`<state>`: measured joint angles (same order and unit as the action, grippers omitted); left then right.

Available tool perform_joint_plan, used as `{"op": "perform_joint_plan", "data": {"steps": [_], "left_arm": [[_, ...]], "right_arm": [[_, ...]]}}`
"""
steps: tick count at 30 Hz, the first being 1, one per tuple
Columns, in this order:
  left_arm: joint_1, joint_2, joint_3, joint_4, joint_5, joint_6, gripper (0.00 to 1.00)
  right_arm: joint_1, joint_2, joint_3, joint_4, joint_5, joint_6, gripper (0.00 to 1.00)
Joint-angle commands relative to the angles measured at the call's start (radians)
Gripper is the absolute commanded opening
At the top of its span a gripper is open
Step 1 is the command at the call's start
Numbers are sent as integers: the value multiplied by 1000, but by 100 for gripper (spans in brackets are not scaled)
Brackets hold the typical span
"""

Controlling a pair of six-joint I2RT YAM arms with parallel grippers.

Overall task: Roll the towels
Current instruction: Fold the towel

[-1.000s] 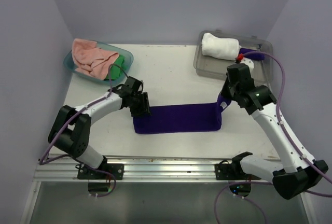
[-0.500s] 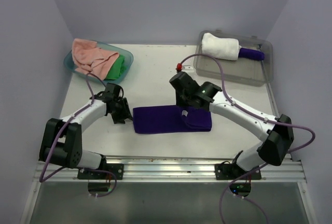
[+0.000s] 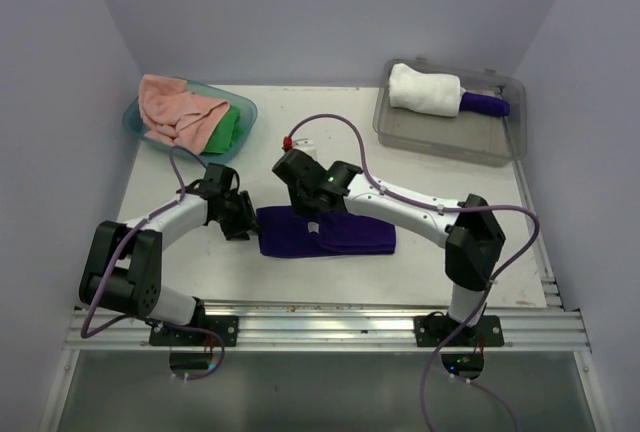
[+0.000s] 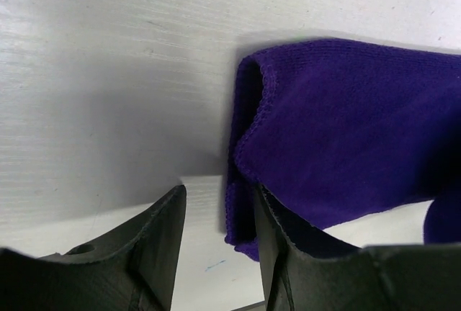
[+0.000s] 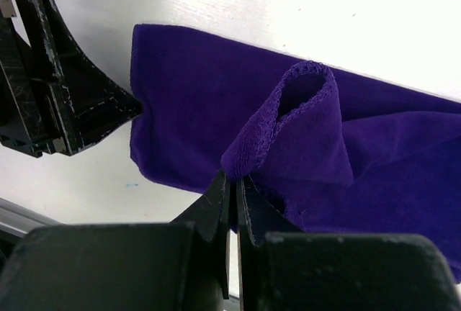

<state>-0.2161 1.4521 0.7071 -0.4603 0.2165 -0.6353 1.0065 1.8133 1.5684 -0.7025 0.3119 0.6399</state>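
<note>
The purple towel [image 3: 350,240], a soft fine-knit cloth with a stitched hem, lies on the white grained desk [image 3: 300,132] towards its near edge, doubled over itself into a short thick band. At the towel's left end the left arm [image 3: 175,214] holds its jaws about half open and gripping nothing. Only the left wrist view shows that the black fingers [image 4: 155,246] straddle the towel's folded corner, one on bare desk and one at the cloth. The right arm [image 3: 410,202] reaches across above the towel. Its wrist view alone shows the jaws pinched tight on a hemmed edge that curls up into a small loop [image 5: 302,91]. A second ago the towel lay stretched out long, with the right jaws at its right end; that end has since been carried leftwards over the rest, and the left jaws have slid off the cloth to its left. Far left of the towel, a teal see-through tub [image 3: 132,124] holds a crumpled pink towel [image 3: 175,112] and a green towel [image 3: 230,130]. Far right of it, a clear grey tray [image 3: 440,142] holds a rolled white towel [image 3: 425,90] with a small purple roll [image 3: 485,104] beside it.
</note>
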Motion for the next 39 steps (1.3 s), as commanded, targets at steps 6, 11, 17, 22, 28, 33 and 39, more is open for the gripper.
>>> {"op": "perform_joint_plan", "data": {"steps": [6, 11, 17, 22, 28, 33, 39], "left_arm": [[0, 45, -57, 58, -9, 2, 45], [0, 42, -58, 54, -9, 0, 44], [0, 54, -58, 52, -23, 8, 44], [0, 54, -69, 55, -25, 8, 44], [0, 45, -77, 57, -25, 0, 44], [0, 42, -80, 57, -34, -6, 44], [1, 7, -58, 15, -68, -6, 44]], "right_arm": [[35, 92, 116, 31, -33, -14, 0], [50, 142, 163, 24, -39, -22, 0], [55, 215, 193, 37, -85, -29, 0], [58, 262, 217, 47, -112, -43, 0], [61, 291, 226, 89, -132, -40, 0], [63, 322, 245, 117, -203, -40, 25], [63, 155, 183, 140, -176, -62, 54]]}}
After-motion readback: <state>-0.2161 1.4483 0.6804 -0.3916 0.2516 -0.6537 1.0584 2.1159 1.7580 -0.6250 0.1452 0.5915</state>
